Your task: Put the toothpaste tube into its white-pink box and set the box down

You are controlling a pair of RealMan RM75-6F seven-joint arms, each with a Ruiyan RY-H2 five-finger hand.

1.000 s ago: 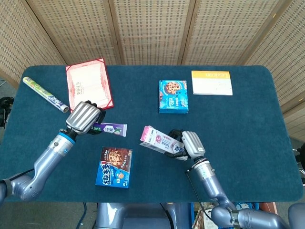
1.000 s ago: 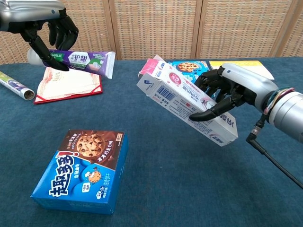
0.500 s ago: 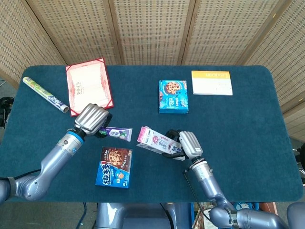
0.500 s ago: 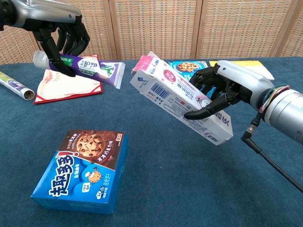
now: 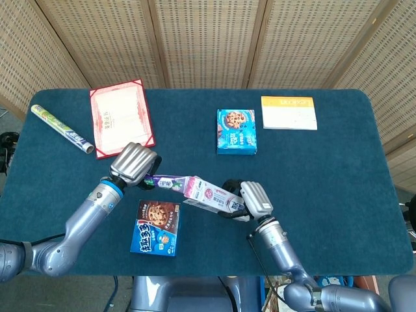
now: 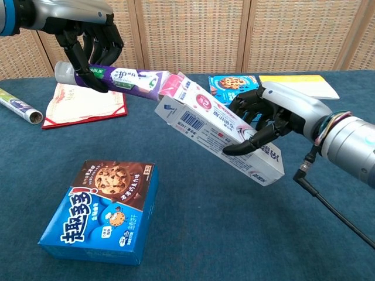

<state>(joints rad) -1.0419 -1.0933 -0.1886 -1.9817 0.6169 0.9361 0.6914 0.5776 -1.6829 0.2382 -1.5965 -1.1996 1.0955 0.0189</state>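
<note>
Above dark blue table [image 5: 325, 169], left hand [image 6: 88, 36] is gripping soft toothpaste tube [image 6: 120, 79] near its cap, tail meeting open mouth of light white-pink box [image 6: 220, 132], right hand [image 6: 266, 114] clasping its crushable middle.
</note>
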